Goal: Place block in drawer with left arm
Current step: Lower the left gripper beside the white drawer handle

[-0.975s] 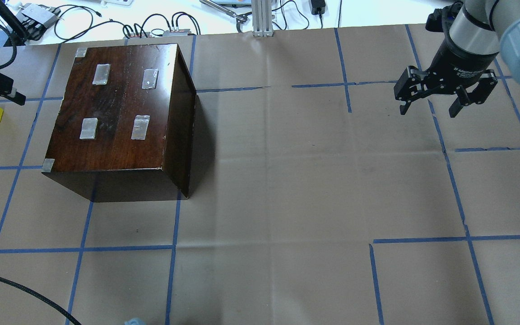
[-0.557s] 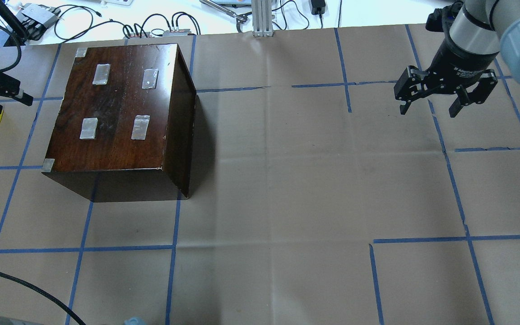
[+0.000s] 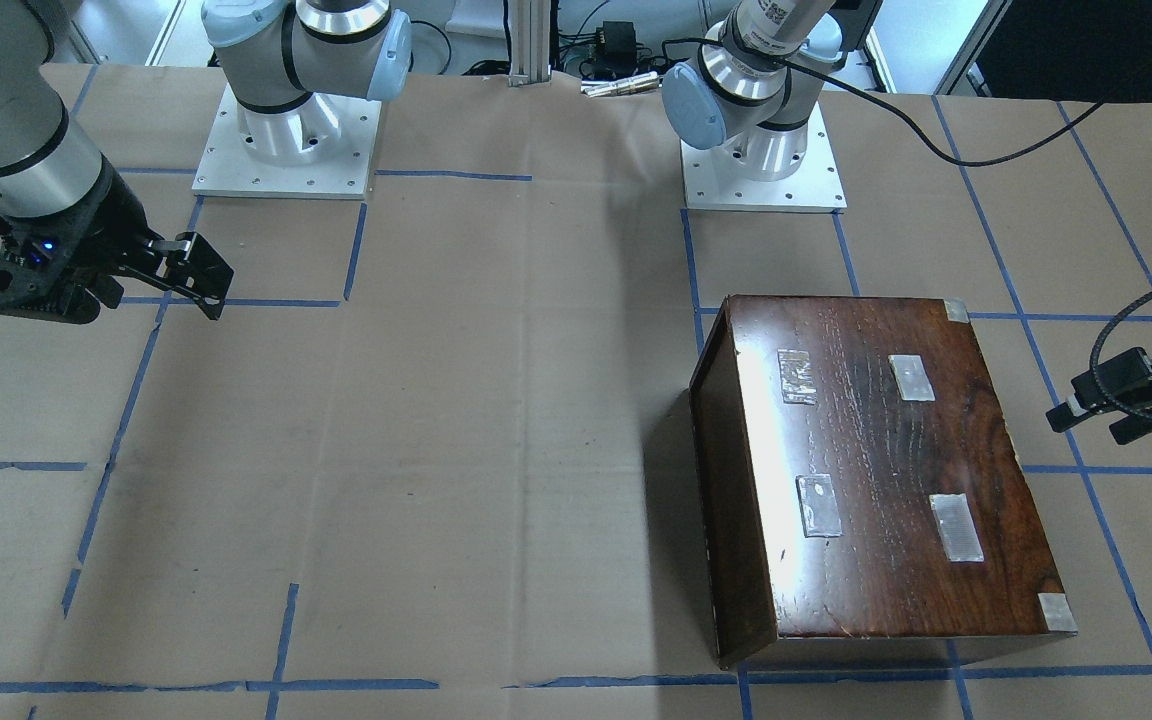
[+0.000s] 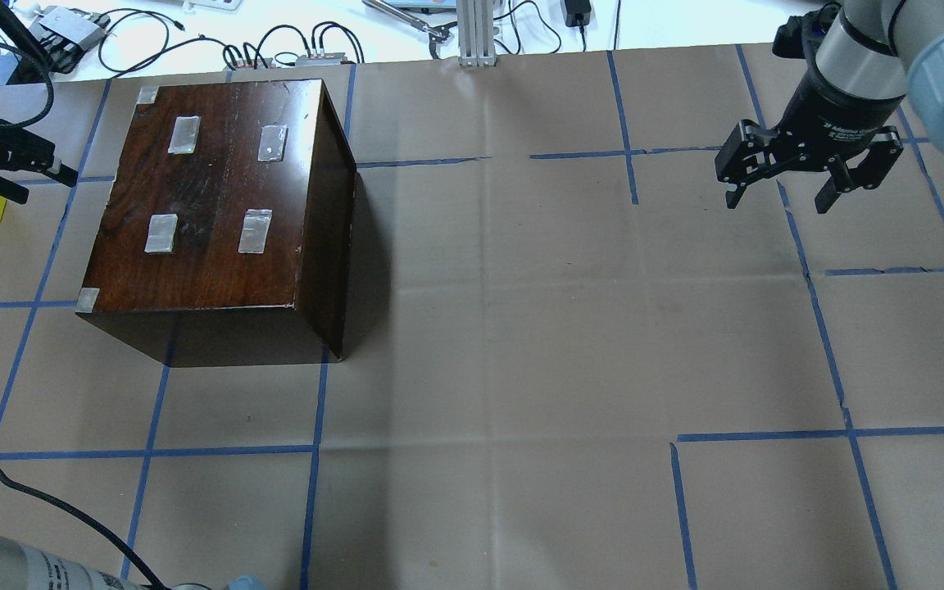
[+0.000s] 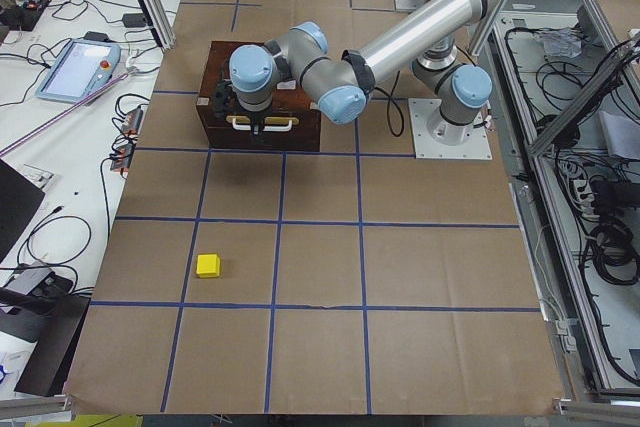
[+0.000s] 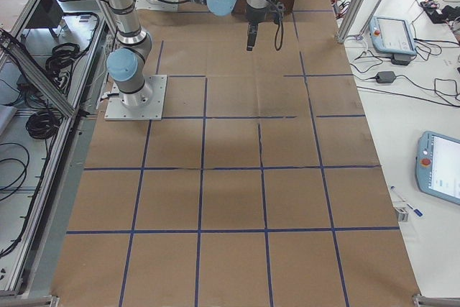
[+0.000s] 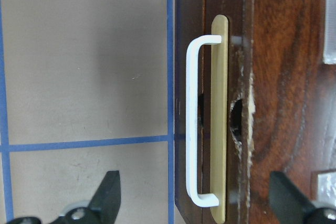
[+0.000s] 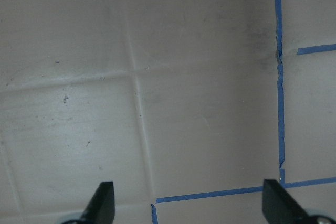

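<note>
The yellow block (image 5: 208, 265) sits alone on the bench (image 5: 450, 277), well apart from the left gripper (image 7: 195, 199). Its fingers (image 7: 107, 195) stand wide apart, and the white handle (image 7: 191, 119) of the drawer (image 7: 220, 77) in the dark box (image 4: 210, 205) lines up between them. Farther off, the right gripper (image 4: 778, 201) hangs over the paper, fingers apart too.

Yellow block (image 5: 208, 265) (small plain cube)

Overhead is looking forward and down from behind the robot; front-facing is looking steeply back from across the bench (image 3: 536, 400) — both sharing the dark box (image 4: 210, 188). Side cams are looking along the bench from each end, far off. Wrist cams are pointing down, close — left framing the drawer (image 7: 220, 51) and white handle (image 7: 192, 124), right framing brown paper (image 8: 199, 103).
</note>
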Robot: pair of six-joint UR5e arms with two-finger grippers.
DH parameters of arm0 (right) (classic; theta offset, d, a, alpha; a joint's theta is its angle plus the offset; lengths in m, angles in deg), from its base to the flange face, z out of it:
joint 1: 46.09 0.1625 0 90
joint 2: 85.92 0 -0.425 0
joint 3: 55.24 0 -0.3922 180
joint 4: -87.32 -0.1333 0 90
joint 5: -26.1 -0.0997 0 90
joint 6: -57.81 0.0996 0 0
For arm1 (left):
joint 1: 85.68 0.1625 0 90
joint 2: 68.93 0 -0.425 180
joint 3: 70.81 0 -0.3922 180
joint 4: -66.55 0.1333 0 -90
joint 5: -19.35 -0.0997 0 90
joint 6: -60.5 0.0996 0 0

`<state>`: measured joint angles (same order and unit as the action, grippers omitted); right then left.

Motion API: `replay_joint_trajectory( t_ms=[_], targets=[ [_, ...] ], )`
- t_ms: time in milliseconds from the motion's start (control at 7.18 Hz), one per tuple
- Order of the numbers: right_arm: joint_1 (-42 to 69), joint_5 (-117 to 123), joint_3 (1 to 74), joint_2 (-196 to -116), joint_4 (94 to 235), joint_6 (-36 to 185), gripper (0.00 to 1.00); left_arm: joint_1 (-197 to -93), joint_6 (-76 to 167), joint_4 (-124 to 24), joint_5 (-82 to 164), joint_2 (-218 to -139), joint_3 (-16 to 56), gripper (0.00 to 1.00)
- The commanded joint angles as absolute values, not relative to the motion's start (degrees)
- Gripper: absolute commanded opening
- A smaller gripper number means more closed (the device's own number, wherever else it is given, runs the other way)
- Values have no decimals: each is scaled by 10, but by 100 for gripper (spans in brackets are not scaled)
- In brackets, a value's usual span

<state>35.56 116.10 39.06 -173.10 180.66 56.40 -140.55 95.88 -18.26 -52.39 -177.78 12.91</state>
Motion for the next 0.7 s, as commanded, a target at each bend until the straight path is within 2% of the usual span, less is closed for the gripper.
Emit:
replay_joint_trajectory(
  t_ms=[0,557],
  targets=[
    [356,1161,391,-1731,1807,564,100,-1410,959,-161,-521,-1802,133,98],
    [356,1161,390,-1731,1807,564,100,-1410,989,-142,-522,-1827,144,98]
  ],
)
